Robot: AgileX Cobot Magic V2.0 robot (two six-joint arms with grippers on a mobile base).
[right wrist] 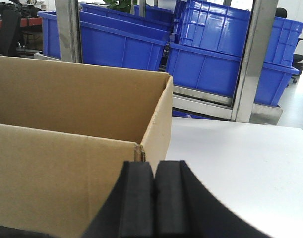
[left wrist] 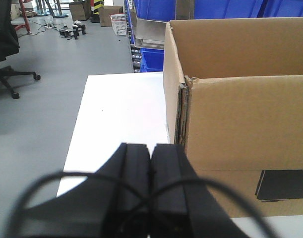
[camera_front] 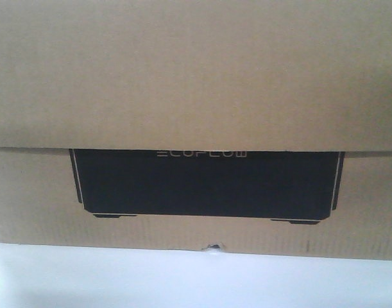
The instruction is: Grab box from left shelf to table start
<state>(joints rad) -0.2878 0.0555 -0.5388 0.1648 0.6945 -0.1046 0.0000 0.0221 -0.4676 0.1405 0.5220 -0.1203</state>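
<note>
The box sits on the white tabletop and fills nearly the whole front view. Its folded-down flap covers the upper half, and below the flap edge lies the black printed rectangle with a thin white outline and the lettering "ECOFLOW" just under the flap at 12 o'clock of the print. A small tear marks the bottom edge of the cardboard near 6 o'clock.

In the left wrist view the left claw is at 6 o'clock, its two black fingers pressed together with nothing between them. The box stands at 3 o'clock from it, open at the top, with its near corner just beside the claw tip; whether they touch cannot be told. The tabletop stretches toward 12 o'clock, grey floor lies toward 9 o'clock, and an office chair sits at 10 o'clock. Blue bins show beyond the box.

In the right wrist view the right claw is at 6 o'clock, fingers likewise pressed together and holding nothing. The open box occupies 9 o'clock, its corner just above the claw tip. Bare tabletop spreads toward 3 o'clock. Behind, at 12 o'clock, the shelf with silver uprights holds stacked blue bins.
</note>
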